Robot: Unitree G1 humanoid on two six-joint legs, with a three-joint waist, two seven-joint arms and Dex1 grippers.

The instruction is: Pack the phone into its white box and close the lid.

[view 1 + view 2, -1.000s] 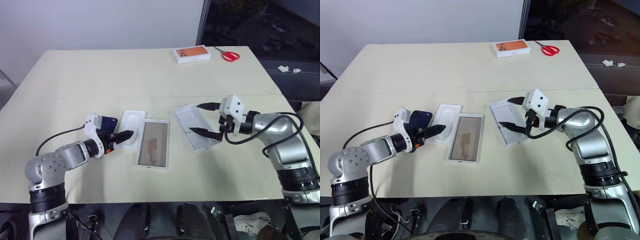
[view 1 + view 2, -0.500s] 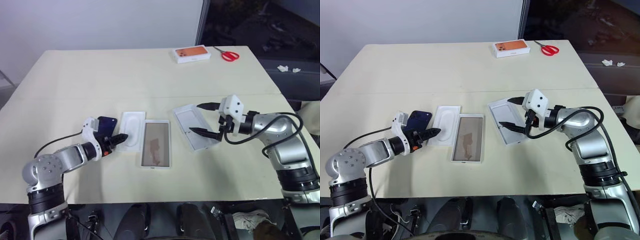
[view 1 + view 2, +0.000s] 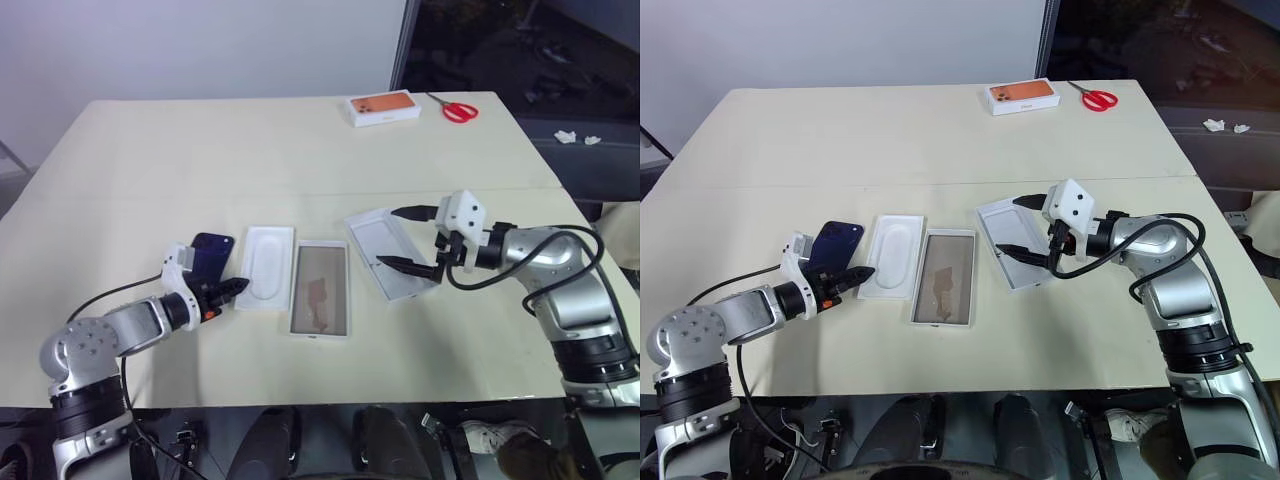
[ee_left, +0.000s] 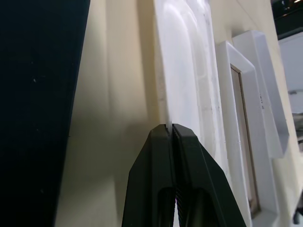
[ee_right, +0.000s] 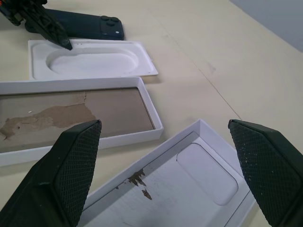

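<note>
- Lying flat on the counter (image 3: 300, 150), the phone (image 3: 208, 256) sits back-up just beside the left gripper (image 3: 238, 286), its camera bump visible in the right wrist view.
- The left gripper has its jaws clenched on the edge of the white insert (image 3: 267, 268), a thin tray with an oval recess.
- The white box (image 3: 321, 303), brown inside, lies next to the insert, on the side away from the phone.
- The lid (image 3: 390, 252) rests inside-up near the box, under the right gripper (image 3: 408, 238).
- The right gripper hovers over the lid with its jaws spread wide, grasping nothing.
- An orange phone box (image 3: 384, 107) and red scissors (image 3: 456, 109) lie at the counter's far edge.
</note>
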